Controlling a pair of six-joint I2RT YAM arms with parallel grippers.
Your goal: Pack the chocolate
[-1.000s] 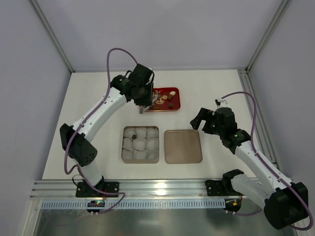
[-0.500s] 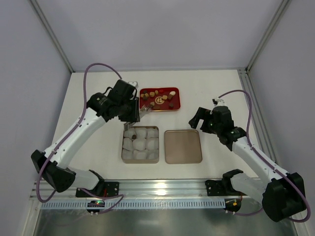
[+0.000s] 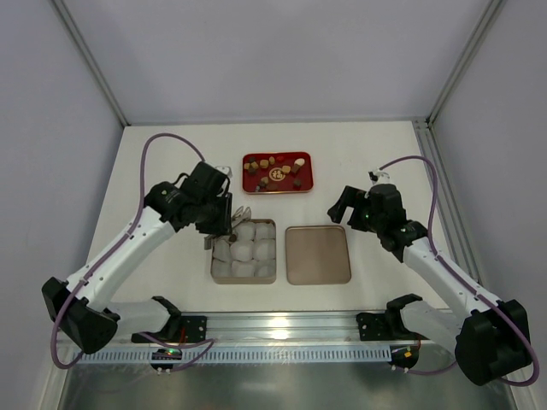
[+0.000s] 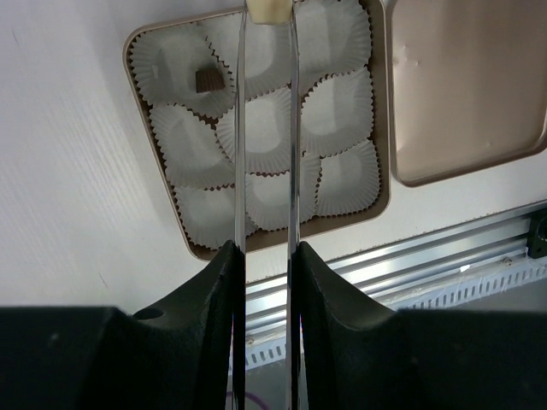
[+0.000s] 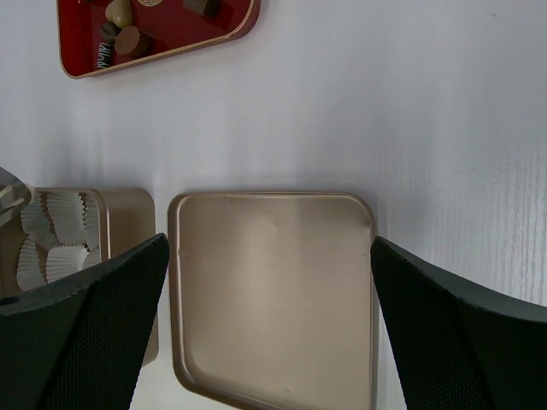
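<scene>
The left wrist view's top edge cuts off the cream chocolate [image 4: 267, 10], leaving its shape unclear.

The left gripper [image 4: 267, 15] has two long thin fingers [image 4: 240, 128], and they pinch a small cream sweet [image 4: 267, 8] at their tips, over the far side of the tin [image 4: 195, 246]. The tin is full of white paper cups [image 4: 338, 111], and one corner cup has a little brown sweet [image 4: 205, 79] in it. A flat gold lid [image 4: 466, 85] lies on the white table [image 4: 68, 171] just beside the tin.
</scene>
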